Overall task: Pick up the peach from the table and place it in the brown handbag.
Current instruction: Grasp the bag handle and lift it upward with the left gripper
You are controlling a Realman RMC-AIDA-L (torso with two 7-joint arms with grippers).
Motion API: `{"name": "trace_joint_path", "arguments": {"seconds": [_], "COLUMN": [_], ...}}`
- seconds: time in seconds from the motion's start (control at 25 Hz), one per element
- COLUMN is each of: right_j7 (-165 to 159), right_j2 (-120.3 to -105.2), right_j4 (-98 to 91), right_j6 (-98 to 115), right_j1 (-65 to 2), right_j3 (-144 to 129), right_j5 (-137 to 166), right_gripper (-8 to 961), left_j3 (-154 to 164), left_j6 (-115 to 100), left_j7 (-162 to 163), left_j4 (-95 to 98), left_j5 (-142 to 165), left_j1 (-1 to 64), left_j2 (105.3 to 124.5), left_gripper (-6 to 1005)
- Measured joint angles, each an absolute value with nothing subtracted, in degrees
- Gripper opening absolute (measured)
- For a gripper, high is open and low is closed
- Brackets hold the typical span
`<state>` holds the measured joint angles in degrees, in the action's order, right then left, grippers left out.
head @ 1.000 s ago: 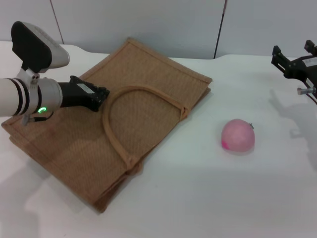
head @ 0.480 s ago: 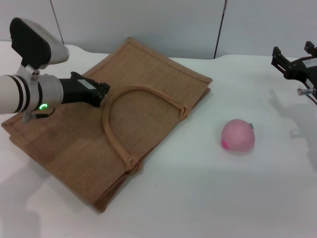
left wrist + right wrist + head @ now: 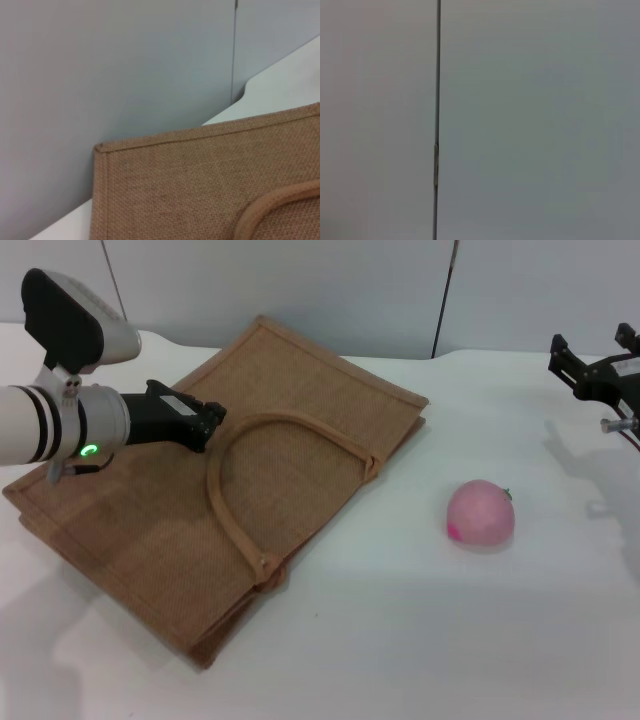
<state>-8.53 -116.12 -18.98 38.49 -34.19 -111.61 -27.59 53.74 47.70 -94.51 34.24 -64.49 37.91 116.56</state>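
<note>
At the Bag's Edge: Peach Not Picked Up Yet

Over the brown handbag (image 3: 225, 490) at 9 o'clock hangs the left end effector (image 3: 205, 425), and I cannot tell how far it is open. The right end effector (image 3: 590, 360) waits at 2 o'clock, fingers apart, holding nothing. The peach (image 3: 480, 514) sits on the white tabletop (image 3: 420, 640) at 4 o'clock. It is round and smooth, so it might roll. The rough woven bag lies flat, so its mouth may stay closed

head: high, down on table (image 3: 380, 640); left wrist: close on brown handbag (image 3: 200, 180), shared; right wrist: wall (image 3: 520, 120)
</note>
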Motion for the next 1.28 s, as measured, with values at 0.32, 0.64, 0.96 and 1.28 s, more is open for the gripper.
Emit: {"name": "trace_joint_path", "arguments": {"seconds": [0.32,0.64,0.96,1.28], "right_j7": [-8.5,-8.5,-8.5,-8.5], "right_j2": [-116.19,-116.12,-116.10,-116.10], "right_j4": [-19.0,-19.6,-19.6,-19.6], "right_j6": [38.0,36.7,36.2,36.1], "right_j1": [-34.7,-35.0,-35.1,-35.2], "right_j3": [-111.6,-111.9,-112.1,-112.1], "right_j5": [-27.6,-27.6,-27.6,-27.6], "right_gripper": [881,881,881,881], "left_j3": [53.9,53.8,53.9,53.9], "left_j6": [47.3,45.8,43.3,41.3], "left_j7": [-91.4,-91.1,-93.1,-94.3], "left_j4": [34.4,32.8,29.0,26.1], "left_j5": [-63.0,-61.6,-61.6,-61.6], "left_j1": [38.8,39.3,41.2,42.5], "left_j2": [116.41,116.46,116.51,116.61], "left_gripper": [128,299,692,770]}}
